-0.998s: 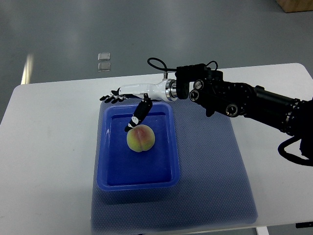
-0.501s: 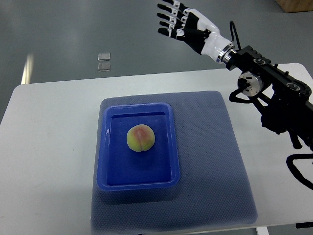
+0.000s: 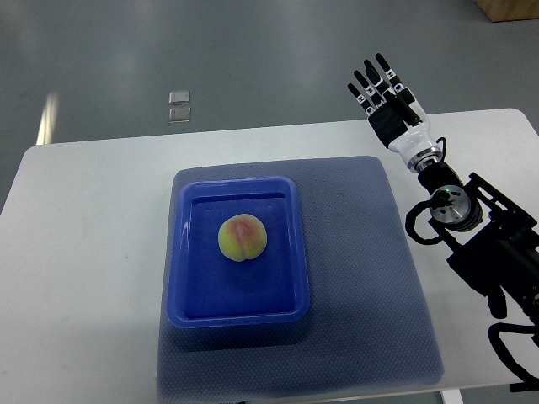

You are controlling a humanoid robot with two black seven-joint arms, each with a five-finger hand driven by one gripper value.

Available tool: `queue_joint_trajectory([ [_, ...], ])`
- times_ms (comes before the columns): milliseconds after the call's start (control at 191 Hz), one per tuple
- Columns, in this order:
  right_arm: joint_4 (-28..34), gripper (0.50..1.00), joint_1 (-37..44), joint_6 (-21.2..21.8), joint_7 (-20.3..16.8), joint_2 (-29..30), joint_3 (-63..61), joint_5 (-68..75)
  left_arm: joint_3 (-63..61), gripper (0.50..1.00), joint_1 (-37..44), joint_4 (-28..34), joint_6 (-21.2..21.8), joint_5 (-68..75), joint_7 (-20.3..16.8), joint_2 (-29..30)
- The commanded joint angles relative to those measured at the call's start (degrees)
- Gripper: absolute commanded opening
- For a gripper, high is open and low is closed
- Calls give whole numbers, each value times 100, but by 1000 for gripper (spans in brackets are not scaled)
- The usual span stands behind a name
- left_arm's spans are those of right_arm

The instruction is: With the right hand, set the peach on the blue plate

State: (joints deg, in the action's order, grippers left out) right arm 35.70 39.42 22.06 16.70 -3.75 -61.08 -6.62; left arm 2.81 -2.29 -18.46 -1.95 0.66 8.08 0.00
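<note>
A yellow-green peach (image 3: pixel 243 238) with a red blush lies in the middle of the blue plate (image 3: pixel 286 261), a deep rectangular tray. My right hand (image 3: pixel 381 84) is raised above the table's far right edge, fingers spread and straight, holding nothing. It is far to the right of the plate and well apart from the peach. Its black arm (image 3: pixel 480 244) comes in from the right edge. The left arm does not show.
The plate sits on a blue-grey mat (image 3: pixel 370 286) on a white table (image 3: pixel 84 252). Two small clear squares (image 3: pixel 178 105) lie on the grey floor beyond the table. A brown box corner (image 3: pixel 509 8) shows at the top right.
Earlier my right hand was at the plate's far edge beside the peach. It has drawn back to the right and up, leaving the peach lying in the plate.
</note>
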Motion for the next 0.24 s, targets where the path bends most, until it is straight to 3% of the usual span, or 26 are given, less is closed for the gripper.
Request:
queue_joint_trajectory([
  [0,-160,932,13,0,0,-12,0,38,0,1000,0,0,2,5,0,0],
  [230,-283,932,31,0,0,-30,-9,91,0,1000,0,0,2,5,0,0],
])
